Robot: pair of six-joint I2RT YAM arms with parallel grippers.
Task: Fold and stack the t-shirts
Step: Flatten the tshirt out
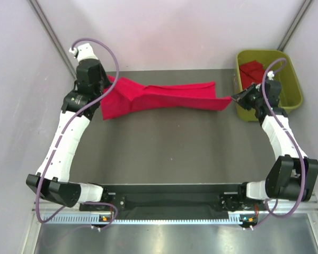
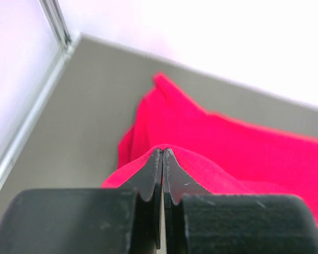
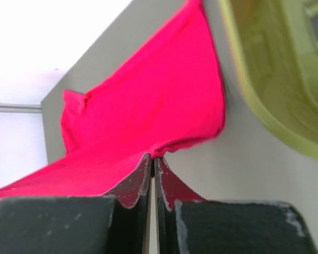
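A bright red t-shirt (image 1: 164, 96) is stretched across the far side of the table between my two grippers. The left gripper (image 1: 107, 80) is shut on its left end; in the left wrist view the cloth (image 2: 244, 153) bunches over the closed gripper (image 2: 163, 151). At the right, the right gripper (image 1: 234, 98) is shut on the shirt's edge, and the right wrist view shows the red cloth (image 3: 148, 106) spreading away from the pinched gripper (image 3: 152, 157). Another red t-shirt (image 1: 250, 72) lies crumpled in the basket.
The yellow-green basket (image 1: 291, 79) stands at the far right corner, just behind the right gripper; its rim (image 3: 265, 90) fills the right wrist view's right side. Pale walls enclose the table on three sides. A metal wall post (image 2: 55, 21) runs at the far left.
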